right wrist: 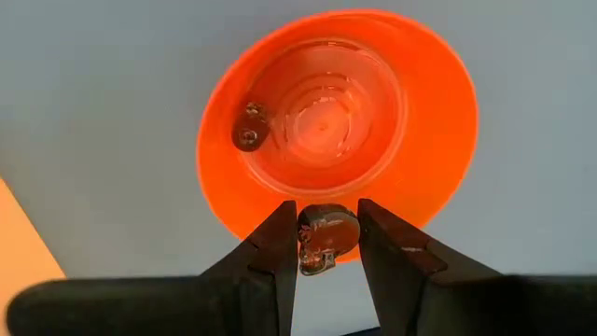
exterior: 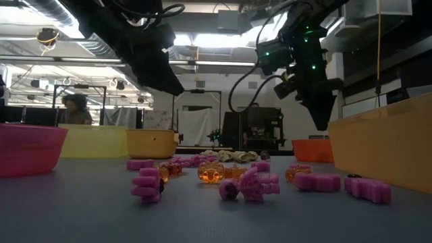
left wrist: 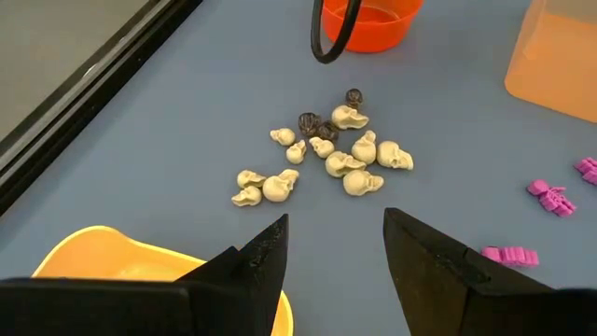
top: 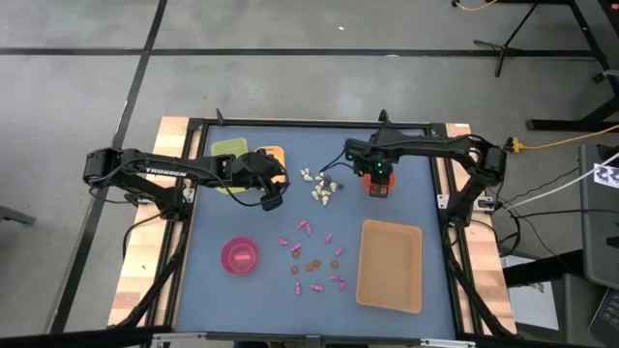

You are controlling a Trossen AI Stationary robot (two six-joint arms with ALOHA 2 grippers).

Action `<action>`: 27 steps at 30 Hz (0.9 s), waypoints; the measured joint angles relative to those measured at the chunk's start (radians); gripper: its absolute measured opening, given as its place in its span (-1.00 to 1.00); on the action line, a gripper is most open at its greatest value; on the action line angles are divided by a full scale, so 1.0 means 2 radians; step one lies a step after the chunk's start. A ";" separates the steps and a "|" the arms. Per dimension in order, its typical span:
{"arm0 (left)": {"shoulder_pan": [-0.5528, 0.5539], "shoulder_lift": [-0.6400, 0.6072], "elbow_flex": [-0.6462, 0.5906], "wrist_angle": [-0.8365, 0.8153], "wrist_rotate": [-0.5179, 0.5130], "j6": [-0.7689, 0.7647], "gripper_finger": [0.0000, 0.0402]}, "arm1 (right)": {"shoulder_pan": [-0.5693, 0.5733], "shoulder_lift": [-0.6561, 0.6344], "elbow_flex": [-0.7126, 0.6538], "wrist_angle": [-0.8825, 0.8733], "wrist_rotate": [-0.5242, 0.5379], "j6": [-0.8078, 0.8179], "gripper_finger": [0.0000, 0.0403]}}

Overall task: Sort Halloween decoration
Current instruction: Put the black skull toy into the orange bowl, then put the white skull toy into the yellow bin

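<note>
Pink trinkets (exterior: pixel 251 185) closest on bench. My right hand (right wrist: pixel 326 245) pinching dark grey skull (right wrist: pixel 326 231) right above orange bowl (right wrist: pixel 410 112), drop looks next. Left hand (left wrist: pixel 334 252) open, cream skull pile (left wrist: pixel 322 161) straight ahead.

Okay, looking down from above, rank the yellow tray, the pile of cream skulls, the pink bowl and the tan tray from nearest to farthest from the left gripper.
From the left gripper:
1. Yellow tray, right beside it, toward the table's back edge.
2. Cream skulls, just to its right.
3. Pink bowl, toward the front.
4. Tan tray, far right front.
</note>
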 joint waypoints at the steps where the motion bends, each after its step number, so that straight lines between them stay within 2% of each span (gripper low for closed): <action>1: 0.000 0.000 0.000 0.000 0.000 0.000 -0.20 | 0.000 0.000 0.000 0.003 0.000 0.000 -0.48; 11: 0.000 0.000 0.000 0.000 0.000 0.000 -0.20 | 0.000 0.001 0.000 0.021 0.000 0.001 -0.43; 20: 0.000 0.000 0.000 0.005 0.000 0.000 -0.20 | 0.000 0.001 0.000 0.024 0.001 0.003 0.05; 27: -0.001 0.012 0.000 0.100 0.000 0.019 -0.20 | 0.000 0.001 0.000 0.024 0.003 0.003 0.24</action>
